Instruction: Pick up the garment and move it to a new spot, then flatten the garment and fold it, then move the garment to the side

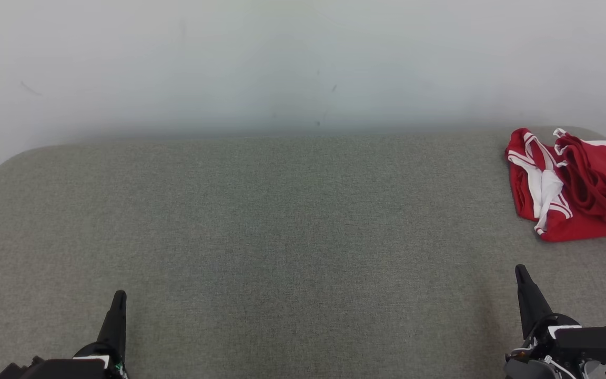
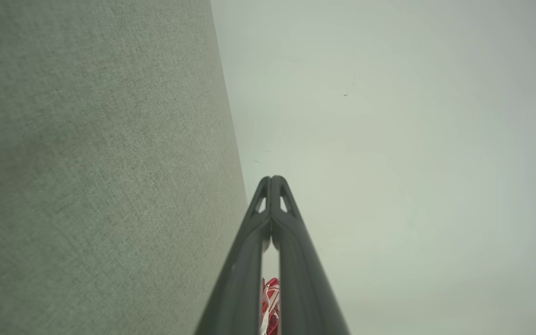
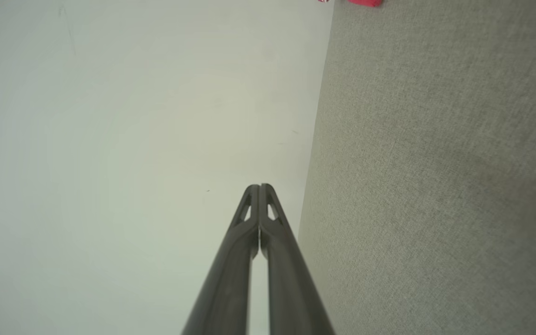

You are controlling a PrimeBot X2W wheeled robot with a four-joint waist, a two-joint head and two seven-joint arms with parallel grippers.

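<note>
A red garment with white trim [image 1: 576, 184] lies crumpled at the far right of the grey fabric surface [image 1: 282, 237], running off the head view's right edge. A sliver of that garment [image 2: 270, 304] peeks between the fingers in the left wrist view, and its red edge [image 3: 365, 2] touches the top of the right wrist view. My left gripper [image 1: 119, 297] rests at the lower left, shut and holding nothing. My right gripper [image 1: 520, 271] sits at the lower right, also shut and holding nothing, a short way below the garment.
A pale wall [image 1: 303, 63] rises behind the grey surface's far edge. The surface has rounded corners, one at the far left [image 1: 8, 163]. Between the two grippers stretches bare grey fabric.
</note>
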